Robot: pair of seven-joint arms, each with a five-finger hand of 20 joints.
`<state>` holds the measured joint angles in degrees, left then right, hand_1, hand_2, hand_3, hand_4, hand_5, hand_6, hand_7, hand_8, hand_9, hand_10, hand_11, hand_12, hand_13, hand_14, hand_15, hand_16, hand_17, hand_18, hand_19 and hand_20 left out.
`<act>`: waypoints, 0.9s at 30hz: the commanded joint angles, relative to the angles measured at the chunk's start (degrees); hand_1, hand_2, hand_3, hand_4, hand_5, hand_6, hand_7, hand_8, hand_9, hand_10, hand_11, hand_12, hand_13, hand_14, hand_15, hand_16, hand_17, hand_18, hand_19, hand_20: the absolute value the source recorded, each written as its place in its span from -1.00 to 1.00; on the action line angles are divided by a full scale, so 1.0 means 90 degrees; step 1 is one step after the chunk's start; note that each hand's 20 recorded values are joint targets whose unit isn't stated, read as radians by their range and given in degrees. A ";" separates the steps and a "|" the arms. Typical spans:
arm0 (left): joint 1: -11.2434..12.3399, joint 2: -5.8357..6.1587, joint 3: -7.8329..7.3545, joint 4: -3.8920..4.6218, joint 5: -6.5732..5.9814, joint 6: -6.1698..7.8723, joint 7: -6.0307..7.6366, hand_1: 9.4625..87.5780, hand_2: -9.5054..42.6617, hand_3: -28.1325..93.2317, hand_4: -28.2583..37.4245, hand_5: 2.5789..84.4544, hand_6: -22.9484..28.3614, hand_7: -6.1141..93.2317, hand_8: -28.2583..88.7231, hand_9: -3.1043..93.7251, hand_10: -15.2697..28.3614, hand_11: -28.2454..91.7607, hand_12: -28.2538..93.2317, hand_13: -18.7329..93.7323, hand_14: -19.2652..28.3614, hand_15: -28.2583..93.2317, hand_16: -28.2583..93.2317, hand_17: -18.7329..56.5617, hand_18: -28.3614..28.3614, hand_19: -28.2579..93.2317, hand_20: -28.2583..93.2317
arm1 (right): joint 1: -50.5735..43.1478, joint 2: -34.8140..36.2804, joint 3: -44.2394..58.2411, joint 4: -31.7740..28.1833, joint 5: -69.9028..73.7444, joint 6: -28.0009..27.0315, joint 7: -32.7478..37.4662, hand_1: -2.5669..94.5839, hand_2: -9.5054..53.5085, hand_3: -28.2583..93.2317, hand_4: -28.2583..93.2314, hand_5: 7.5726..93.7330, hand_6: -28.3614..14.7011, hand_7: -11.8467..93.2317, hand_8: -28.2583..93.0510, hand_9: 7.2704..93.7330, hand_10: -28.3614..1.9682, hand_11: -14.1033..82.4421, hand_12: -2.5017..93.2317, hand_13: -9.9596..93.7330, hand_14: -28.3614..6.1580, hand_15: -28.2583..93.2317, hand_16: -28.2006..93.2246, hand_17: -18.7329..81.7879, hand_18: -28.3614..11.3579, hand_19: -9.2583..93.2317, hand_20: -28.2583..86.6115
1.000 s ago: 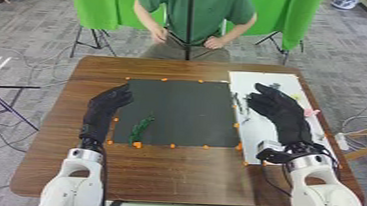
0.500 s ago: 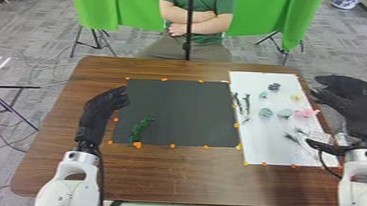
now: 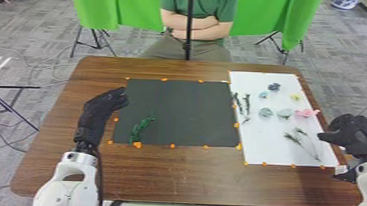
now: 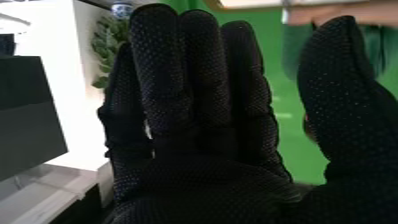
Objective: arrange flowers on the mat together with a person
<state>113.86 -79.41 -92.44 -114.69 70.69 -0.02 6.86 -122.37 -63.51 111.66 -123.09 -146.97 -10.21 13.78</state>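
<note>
R hand spread, empty, by white sheet; pink flower on it prob. light, fragile: pinch gently at base.

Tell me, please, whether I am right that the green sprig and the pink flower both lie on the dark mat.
Not quite: the head view shows the pink flower on the white sheet, at its edge. The green sprig does lie on the dark mat.

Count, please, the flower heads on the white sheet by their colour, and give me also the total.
Dark blue flower: 1
Yellow flower: 1
Pink flower: 1
Pale blue-green flowers: 3
Total: 6
</note>
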 commanded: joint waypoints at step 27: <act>0.0080 -0.0027 0.0124 0.0038 -0.0019 -0.0035 -0.0121 -0.54 -0.58 0.56 -0.75 0.13 0.08 -0.58 -0.61 0.01 0.35 -0.21 -0.32 -0.01 0.60 -0.18 -0.52 -0.34 0.42 -0.37 -0.25 | 0.0600 0.0146 -0.0989 0.1398 0.0606 0.0935 0.0250 0.44 -1.00 -0.44 -0.60 0.61 0.47 -0.26 -0.39 0.86 0.25 -0.08 -0.39 0.70 0.14 0.36 0.03 0.05 -0.63 0.55 0.52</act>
<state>113.86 -79.23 -91.56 -114.63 70.67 -0.12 6.46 -117.12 -61.59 103.24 -111.30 -146.75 -3.65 18.45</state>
